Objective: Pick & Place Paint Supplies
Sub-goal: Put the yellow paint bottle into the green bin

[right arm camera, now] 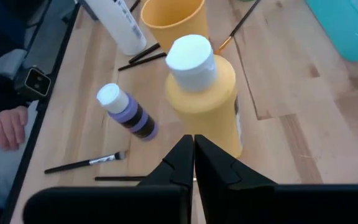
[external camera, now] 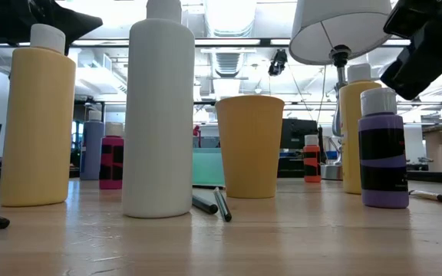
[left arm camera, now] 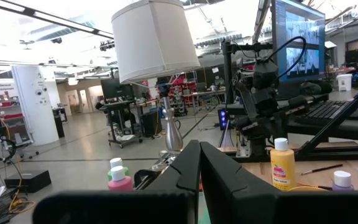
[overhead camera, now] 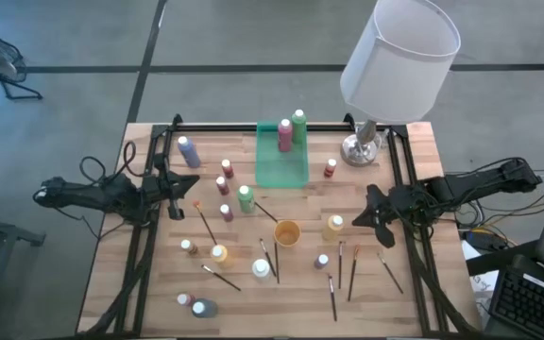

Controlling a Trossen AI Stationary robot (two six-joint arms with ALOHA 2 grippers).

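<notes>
Both tools pressed together, empty, above the wooden worktop (overhead camera: pixel 423 142)
Right tool (overhead camera: pixel 359 223) at right of frame, just beside the yellow plastic paint bottle (overhead camera: pixel 333 227); left tool (overhead camera: pixel 174 195) at left, near the pale purple bottle (overhead camera: pixel 188 152)

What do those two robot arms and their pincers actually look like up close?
Both arms are matte black and jointed, with loose black cables looping beside them. The left arm's gripper and the right arm's gripper each end in two slim black fingers tapering to wedge-shaped tips. No markings or coloured parts show on them.
</notes>
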